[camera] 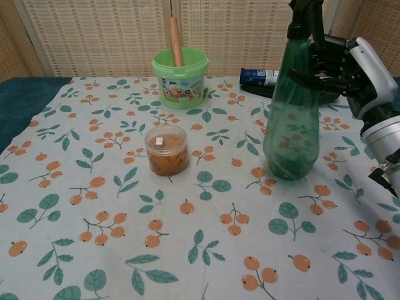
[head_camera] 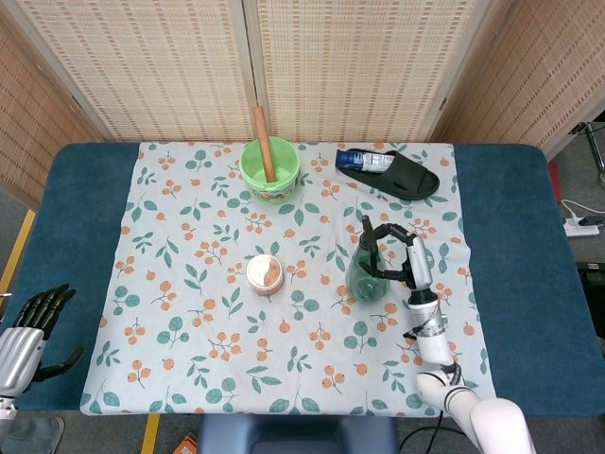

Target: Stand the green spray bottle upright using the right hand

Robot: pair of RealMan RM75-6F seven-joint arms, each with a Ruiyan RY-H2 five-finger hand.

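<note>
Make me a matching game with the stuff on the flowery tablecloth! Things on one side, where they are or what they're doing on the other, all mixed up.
Things:
1. green spray bottle
2. wooden stick
3. small jar
4. black sandal

Places or states:
A. standing in the green bucket
B. lying at the far edge of the cloth
C. upright, gripped by the right hand
D. alone in the middle of the cloth, lid on

Pairs: 1-C, 2-A, 3-D, 4-B

Head view looks steeply down over the whole table (head_camera: 515,218); chest view sits low, near (both share the floral cloth (head_camera: 189,284)).
</note>
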